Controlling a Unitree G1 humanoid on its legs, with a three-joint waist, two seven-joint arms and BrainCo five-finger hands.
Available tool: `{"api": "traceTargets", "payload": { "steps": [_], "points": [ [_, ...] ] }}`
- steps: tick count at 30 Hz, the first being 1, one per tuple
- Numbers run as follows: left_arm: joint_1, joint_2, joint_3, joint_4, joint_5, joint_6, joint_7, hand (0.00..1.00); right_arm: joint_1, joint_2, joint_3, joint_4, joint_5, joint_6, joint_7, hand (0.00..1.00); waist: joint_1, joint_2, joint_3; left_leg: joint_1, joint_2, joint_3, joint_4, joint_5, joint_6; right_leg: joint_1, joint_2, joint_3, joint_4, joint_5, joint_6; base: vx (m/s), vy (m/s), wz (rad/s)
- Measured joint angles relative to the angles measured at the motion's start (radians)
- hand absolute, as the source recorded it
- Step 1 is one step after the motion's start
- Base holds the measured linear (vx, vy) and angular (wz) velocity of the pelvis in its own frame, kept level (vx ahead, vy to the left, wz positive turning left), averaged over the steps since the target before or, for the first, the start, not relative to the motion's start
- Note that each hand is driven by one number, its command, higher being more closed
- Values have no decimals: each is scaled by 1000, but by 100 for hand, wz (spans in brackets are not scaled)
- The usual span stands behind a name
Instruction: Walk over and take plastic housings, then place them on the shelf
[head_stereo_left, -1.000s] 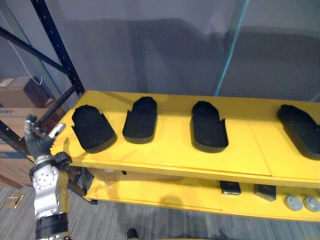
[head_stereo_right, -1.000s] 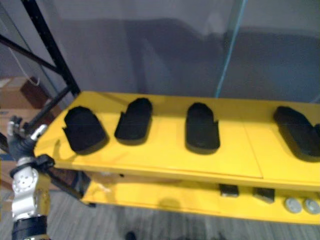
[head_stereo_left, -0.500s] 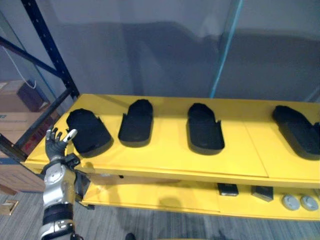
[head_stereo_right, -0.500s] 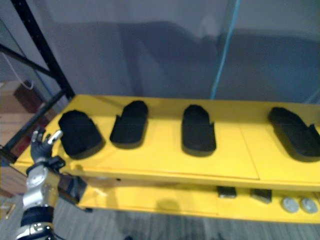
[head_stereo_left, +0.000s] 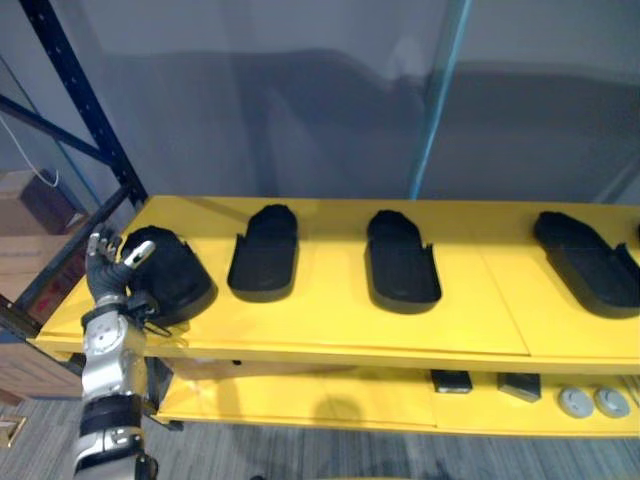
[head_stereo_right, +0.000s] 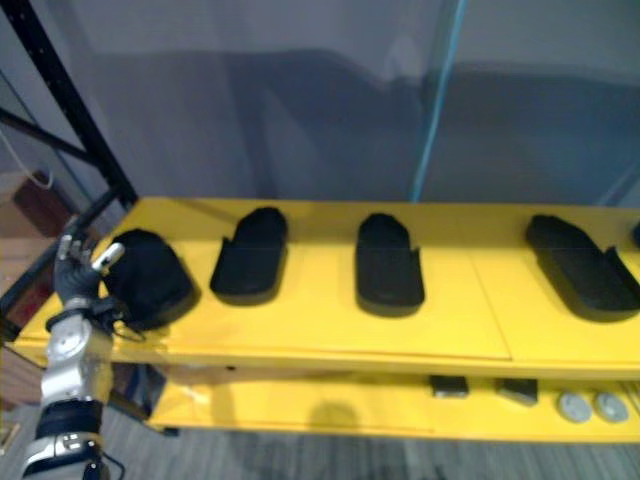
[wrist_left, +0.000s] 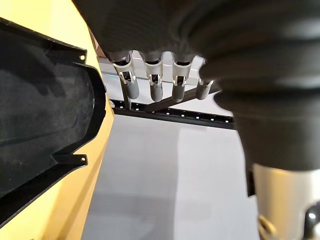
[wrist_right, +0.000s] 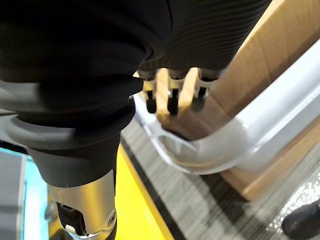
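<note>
We see a yellow shelf (head_stereo_left: 330, 325) w/ two tiers. The top tier holds four black plastic housings in a row, set apart from each other: leftmost housing (head_stereo_left: 178, 278), 2nd housing (head_stereo_left: 264, 256), 3rd housing (head_stereo_left: 401, 262) & 4th housing (head_stereo_left: 585, 262) at far right. All lie flat, hollow side up. The lower tier (head_stereo_left: 300, 395) holds two small black blocks (head_stereo_left: 452, 380) & two grey discs (head_stereo_left: 575, 402) near its right end.

The left hand (head_stereo_left: 108, 262) is raised at the shelf's left end, just beside the leftmost housing. Its fingers (wrist_left: 155, 89) are straight, holding nothing; we can't tell if the thumb touches the shell. The right hand (wrist_right: 172, 102) hangs low, fingers relaxed & empty, near a pale curved bar (wrist_right: 240, 135) & a cardboard box (wrist_right: 270, 60).
</note>
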Motion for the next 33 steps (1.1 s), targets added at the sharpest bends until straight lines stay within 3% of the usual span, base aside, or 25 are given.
{"api": "traceTargets", "payload": {
  "steps": [12,17,21,28,33],
  "points": [
    [1,-1,-60,93,1,168,-118,0,-8,1,-3,12,-13,0,1,0,-3,-13,5,-1,-1,1,0,-5,-5,0,0,1,2,1,1,16,-5,0],
    [1,19,-60,97,0,199,-140,0,-9,0,-11,15,-18,0,1,0,-3,-13,5,0,-1,2,0,-6,-8,0,0,1,2,0,0,7,-2,0],
    [-2,25,-60,97,-1,219,-119,0,-10,0,-11,14,-18,0,1,0,-3,-12,6,1,-1,2,0,-7,-8,1,0,1,2,0,0,0,0,0],
    [-1,25,-48,87,11,220,-12,0,-9,0,-12,5,-18,1,1,0,-1,-6,9,1,-1,0,0,-7,-7,1,-1,-1,3,-3,-5,0,0,0],
    [0,25,-21,35,19,241,13,0,-8,0,-12,1,-18,1,1,0,0,-4,11,0,-1,-1,0,-7,-7,1,-1,-3,3,-2,-4,0,0,0]
  ]
}}
